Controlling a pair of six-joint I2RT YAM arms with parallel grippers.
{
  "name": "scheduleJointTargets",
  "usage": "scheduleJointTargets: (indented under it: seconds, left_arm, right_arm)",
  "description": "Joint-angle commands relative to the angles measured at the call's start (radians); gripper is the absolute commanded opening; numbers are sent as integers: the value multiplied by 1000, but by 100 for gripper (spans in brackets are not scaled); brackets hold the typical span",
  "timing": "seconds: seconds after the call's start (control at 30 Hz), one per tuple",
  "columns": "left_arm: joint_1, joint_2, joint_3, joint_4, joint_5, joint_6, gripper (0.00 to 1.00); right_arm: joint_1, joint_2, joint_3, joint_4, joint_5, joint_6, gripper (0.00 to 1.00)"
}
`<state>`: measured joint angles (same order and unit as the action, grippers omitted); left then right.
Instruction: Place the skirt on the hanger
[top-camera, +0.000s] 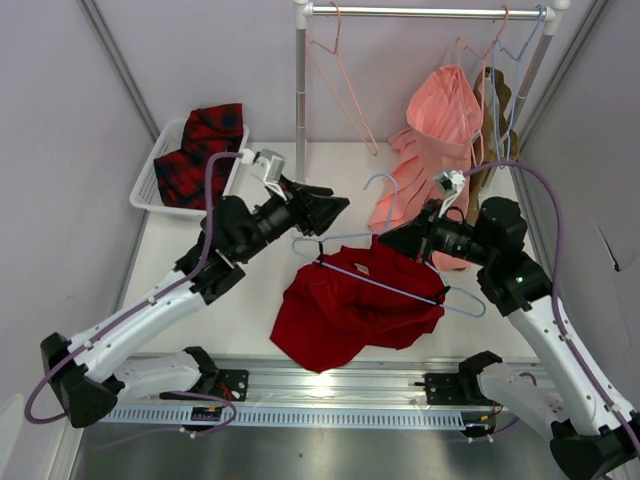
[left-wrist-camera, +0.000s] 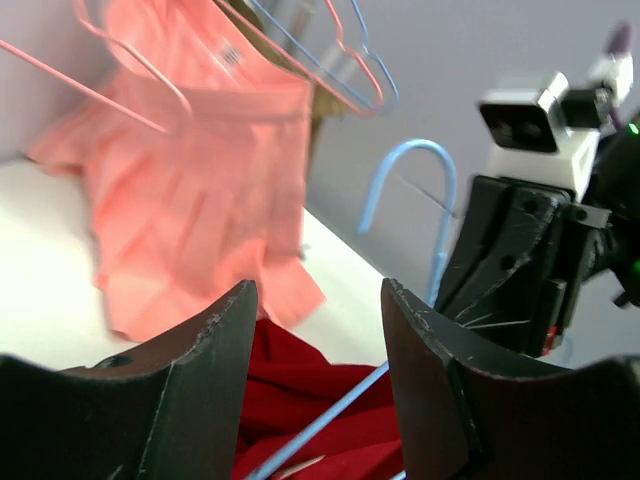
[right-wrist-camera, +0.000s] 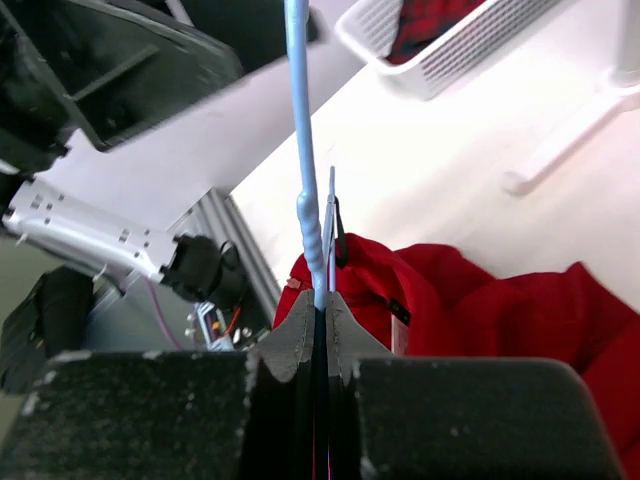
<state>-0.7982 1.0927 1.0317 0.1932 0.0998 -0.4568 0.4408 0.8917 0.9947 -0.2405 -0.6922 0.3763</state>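
- Top view: bright, even light from above. The white table (top-camera: 270, 200) is almost washed out, and the shadow under the skirt (top-camera: 350, 310) is soft and faint.
- A small glare spot sits on the metal rail (top-camera: 320, 380) at the near edge.
- Left wrist view: the pink garment (left-wrist-camera: 200, 200) is smeared (blur, not darkness). The dark fingers (left-wrist-camera: 200, 380) in front look sharper.
- Right wrist view: the table is overexposed. The hanger (right-wrist-camera: 300, 100) wire near the lens is soft, and the left arm (right-wrist-camera: 150, 150) behind it is blurred.
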Motion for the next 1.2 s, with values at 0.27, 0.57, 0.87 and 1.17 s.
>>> scheduleJointTargets:
  seconds: [0.27,0.57,0.87,1.17]
  left_arm:
    - [5,-165,117,-158,-187,83,59]
    - [4,-251,175,-285,-210,115,59]
    - [5,-301,209,-339,-219,136,59]
    - [4,-332,217,-363,-222,141,58]
  right_arm:
    - [-223,9,232,-201,92,-14,0]
    - [-271,189,501,-289,355,-53,0]
    - [-272,331,676,-215,436,-68,0]
    - [-271,499,818,-43,474,-96,0]
